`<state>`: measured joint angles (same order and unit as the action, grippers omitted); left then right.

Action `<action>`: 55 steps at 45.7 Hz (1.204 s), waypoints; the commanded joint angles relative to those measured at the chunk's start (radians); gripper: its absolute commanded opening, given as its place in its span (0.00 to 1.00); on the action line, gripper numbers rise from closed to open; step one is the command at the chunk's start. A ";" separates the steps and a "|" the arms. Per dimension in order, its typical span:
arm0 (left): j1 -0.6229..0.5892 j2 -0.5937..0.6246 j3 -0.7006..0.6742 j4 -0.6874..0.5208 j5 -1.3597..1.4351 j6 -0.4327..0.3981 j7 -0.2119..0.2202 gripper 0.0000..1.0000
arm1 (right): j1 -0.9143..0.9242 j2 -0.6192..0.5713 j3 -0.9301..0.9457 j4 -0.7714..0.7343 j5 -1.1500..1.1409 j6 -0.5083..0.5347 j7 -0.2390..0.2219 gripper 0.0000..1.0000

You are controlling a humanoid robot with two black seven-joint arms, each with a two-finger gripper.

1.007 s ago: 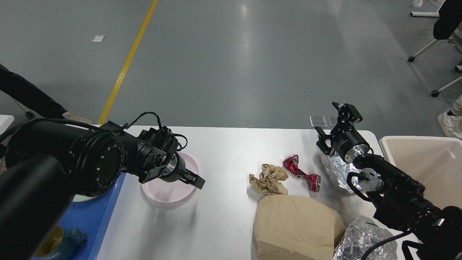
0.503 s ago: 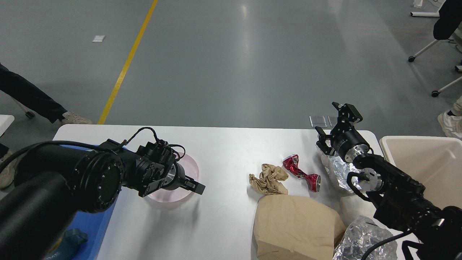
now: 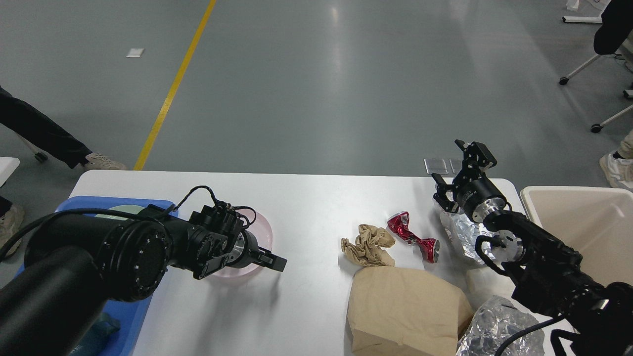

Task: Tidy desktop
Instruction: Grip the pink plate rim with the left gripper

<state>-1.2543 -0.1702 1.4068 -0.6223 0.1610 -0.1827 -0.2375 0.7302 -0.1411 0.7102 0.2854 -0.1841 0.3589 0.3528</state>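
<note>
Hovering over a translucent pink round plate (image 3: pixel 259 232), left pincer (image 3: pixel 274 261) end-on, spread impossible to tell. Lying beneath both pincers, smooth white matte counter (image 3: pixel 306 207) with rounded corners. Gaping wide above crinkled foil (image 3: pixel 462 232), right pincer (image 3: pixel 457 165) near the far edge, crushed red can (image 3: pixel 413 236) to its left.

White desktop (image 3: pixel 306 207), partly cluttered.
Large matte white rectangular tabletop with rounded corners, lying flat in front of me over grey floor. Middle strip bare, far edge clear to see, near edge cut off by the view. My arms reach over both ends.
</note>
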 commanded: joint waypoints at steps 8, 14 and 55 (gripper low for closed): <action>0.024 0.000 0.000 -0.002 0.000 -0.003 0.001 0.93 | 0.000 0.000 0.000 -0.002 0.000 0.000 0.000 1.00; 0.027 0.000 0.000 -0.002 0.000 0.000 0.003 0.86 | 0.000 0.000 0.000 0.000 0.000 0.000 0.000 1.00; 0.023 0.000 -0.075 -0.004 -0.003 -0.058 0.287 0.10 | 0.000 0.000 0.000 0.000 0.000 0.000 0.000 1.00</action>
<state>-1.2283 -0.1695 1.3370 -0.6258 0.1582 -0.2338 0.0473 0.7302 -0.1411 0.7102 0.2850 -0.1841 0.3589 0.3528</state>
